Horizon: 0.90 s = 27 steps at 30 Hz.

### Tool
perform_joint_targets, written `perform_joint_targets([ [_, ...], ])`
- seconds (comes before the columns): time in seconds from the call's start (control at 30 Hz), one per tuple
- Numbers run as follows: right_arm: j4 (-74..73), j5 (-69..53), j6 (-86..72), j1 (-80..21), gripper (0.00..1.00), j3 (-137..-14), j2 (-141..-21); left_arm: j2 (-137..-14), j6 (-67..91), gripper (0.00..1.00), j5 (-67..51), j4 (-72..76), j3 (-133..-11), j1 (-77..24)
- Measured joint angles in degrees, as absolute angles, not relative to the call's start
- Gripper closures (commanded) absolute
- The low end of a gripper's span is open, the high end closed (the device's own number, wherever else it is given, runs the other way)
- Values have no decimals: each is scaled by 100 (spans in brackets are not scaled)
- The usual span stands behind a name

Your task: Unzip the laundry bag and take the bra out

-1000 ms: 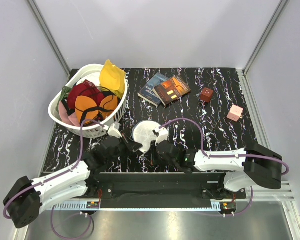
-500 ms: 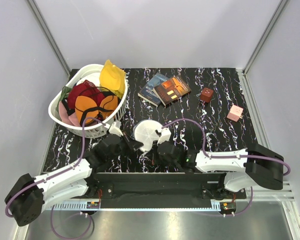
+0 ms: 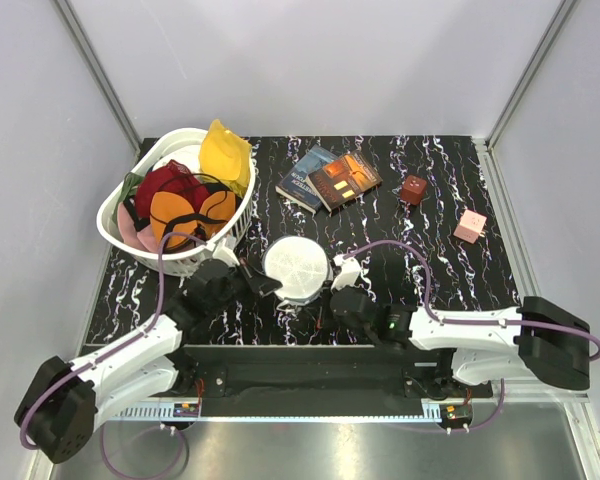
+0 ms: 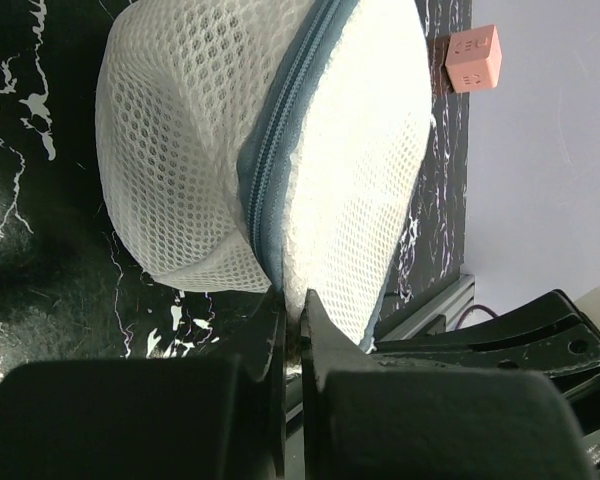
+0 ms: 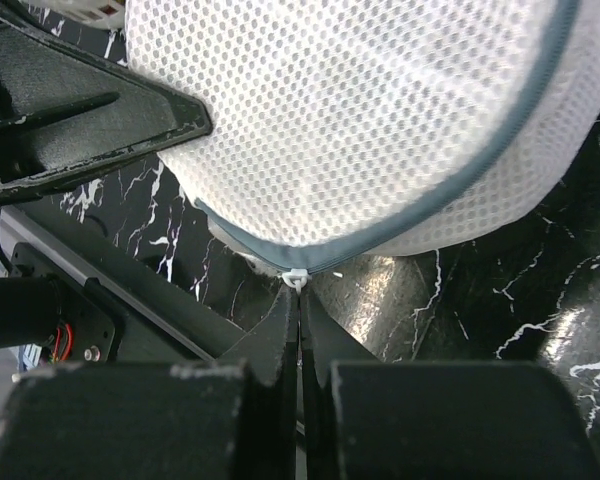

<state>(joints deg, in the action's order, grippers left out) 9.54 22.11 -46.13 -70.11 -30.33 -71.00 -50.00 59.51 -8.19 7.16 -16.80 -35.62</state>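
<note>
The laundry bag [image 3: 296,266], a round white mesh pouch with a grey zip, lies on the black marbled table between my two grippers, flat disc up. In the left wrist view the laundry bag [image 4: 200,150] fills the frame, and my left gripper [image 4: 292,305] is shut on a fold of mesh beside the zip. In the right wrist view my right gripper [image 5: 298,292] is shut on the small white zip pull [image 5: 296,277] at the near rim of the laundry bag [image 5: 360,110]. From above, the left gripper [image 3: 270,285] and right gripper [image 3: 326,290] flank the bag's near edge. The bra is in the white basket.
A white slotted basket [image 3: 115,232] full of coloured garments stands at the back left, close to the left arm. Two books [image 3: 330,178] lie at the back centre. A brown cube [image 3: 413,189] and a pink cube [image 3: 469,226] sit to the right.
The right arm has swung to the right, still pinching the zip pull. The bag has turned and now shows a full round disc. The left gripper keeps its hold on the mesh.
</note>
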Motion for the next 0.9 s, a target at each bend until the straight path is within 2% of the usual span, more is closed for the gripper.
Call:
perform_joint_targets([
  [0.23, 742, 2353, -4644, -7013, 100, -2936, -6812, -5096, 5688, 100, -1275, 698, -1767, -3304],
  [0.5, 499, 2445, -4635, -7013, 100, -2936, -6799, -6211, 5181, 98, -1697, 742, -2510, -3267],
  [0.53, 480, 2443, -4635, -7013, 100, -2936, -6799, -6396, 5092, 89, -1752, 709, -2655, -3267],
  [0.6, 458, 2445, -4633, -7011, 100, -2939, -6799, -6761, 4921, 76, -1868, 663, -2980, -3267],
  [0.63, 449, 2440, -4635, -7008, 100, -2950, -6801, -6969, 4853, 64, -1940, 644, -3188, -3267],
  [0.7, 432, 2429, -4637, -7008, 100, -2998, -6827, -7297, 4700, 55, -1994, 666, -3500, -3262],
  [0.73, 403, 2414, -4641, -7013, 100, -3037, -6860, -7387, 4646, 45, -2001, 687, -3597, -3251],
  [0.9, 355, 2392, -4751, -7013, 100, -3194, -7109, -7450, 4493, 36, -1922, 613, -3723, -3208],
])
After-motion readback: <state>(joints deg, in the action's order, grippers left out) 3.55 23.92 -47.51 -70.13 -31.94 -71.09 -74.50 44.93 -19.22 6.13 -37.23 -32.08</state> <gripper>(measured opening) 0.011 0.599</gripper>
